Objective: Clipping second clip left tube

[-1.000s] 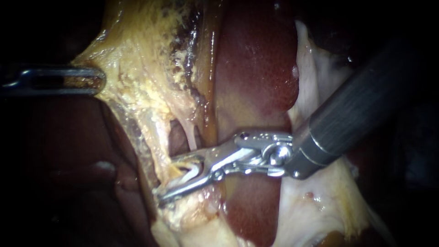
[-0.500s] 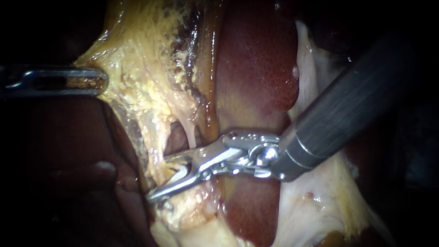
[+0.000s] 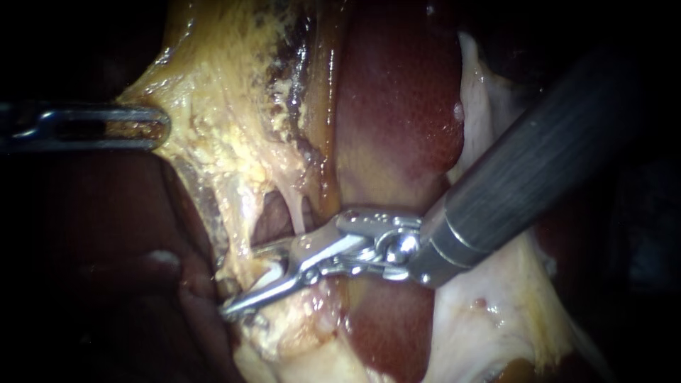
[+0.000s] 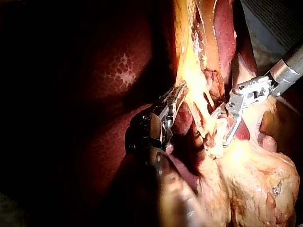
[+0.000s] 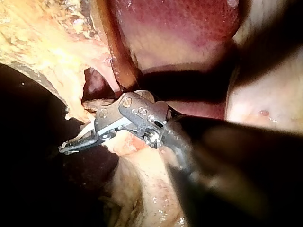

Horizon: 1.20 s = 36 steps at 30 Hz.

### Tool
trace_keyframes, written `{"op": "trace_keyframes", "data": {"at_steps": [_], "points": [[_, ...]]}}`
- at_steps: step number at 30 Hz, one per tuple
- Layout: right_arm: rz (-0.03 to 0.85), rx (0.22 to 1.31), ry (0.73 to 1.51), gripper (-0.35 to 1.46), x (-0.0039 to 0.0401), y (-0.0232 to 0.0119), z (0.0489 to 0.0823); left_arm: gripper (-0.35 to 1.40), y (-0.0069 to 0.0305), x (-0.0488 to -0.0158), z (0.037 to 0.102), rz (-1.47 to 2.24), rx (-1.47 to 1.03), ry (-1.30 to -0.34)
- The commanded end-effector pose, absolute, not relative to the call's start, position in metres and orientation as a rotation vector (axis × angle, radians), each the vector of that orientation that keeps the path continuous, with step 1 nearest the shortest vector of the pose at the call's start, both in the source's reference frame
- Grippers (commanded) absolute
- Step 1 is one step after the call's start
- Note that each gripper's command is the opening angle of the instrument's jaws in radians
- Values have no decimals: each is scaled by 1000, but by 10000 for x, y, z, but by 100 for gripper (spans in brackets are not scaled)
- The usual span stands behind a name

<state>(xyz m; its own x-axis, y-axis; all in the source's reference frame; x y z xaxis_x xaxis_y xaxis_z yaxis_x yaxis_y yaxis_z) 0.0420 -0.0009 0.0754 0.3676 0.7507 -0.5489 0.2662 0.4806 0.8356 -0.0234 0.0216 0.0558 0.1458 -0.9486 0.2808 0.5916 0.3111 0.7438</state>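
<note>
A: right instrument (image 3: 259,280) first: jaws open round a white clip (image 3: 275,268), lower left of centre, straddling the left tube (image 3: 295,214) where it runs down from mid-frame. I think so anyway, it's murky there.

B: left instrument (image 3: 152,128) is clamped on fatty tissue (image 3: 213,135), mid left. That tube looks soft, slippery and easy to tear. I'd take it square across, mid-span.

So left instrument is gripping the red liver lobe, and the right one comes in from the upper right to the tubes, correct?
Not quite. The left instrument is gripping the edge of the yellow tissue, not the red liver lobe, as the endoscope view shows. The rest holds: the right instrument comes in from the upper right to the tubes.
</note>
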Motion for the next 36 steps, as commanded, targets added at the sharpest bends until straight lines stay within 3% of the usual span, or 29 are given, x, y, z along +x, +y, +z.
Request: {"op": "trace_keyframes", "data": {"at_steps": [1,22,24,27,36], "points": [[403,1071,1199,53,420,-9,754,-35,216,-234,558,-1186,528,-827],[387,1054,1212,24,416,-7,758,-35,216,-234,557,-1186,528,-826],[357,1022,1226,9,415,-6,759,-35,216,-234,557,-1187,528,-826],[328,962,1228,-35,413,-5,761,-35,216,-234,557,-1187,528,-826],[310,923,1207,-35,409,-2,766,-35,216,-233,557,-1186,528,-826]]}}
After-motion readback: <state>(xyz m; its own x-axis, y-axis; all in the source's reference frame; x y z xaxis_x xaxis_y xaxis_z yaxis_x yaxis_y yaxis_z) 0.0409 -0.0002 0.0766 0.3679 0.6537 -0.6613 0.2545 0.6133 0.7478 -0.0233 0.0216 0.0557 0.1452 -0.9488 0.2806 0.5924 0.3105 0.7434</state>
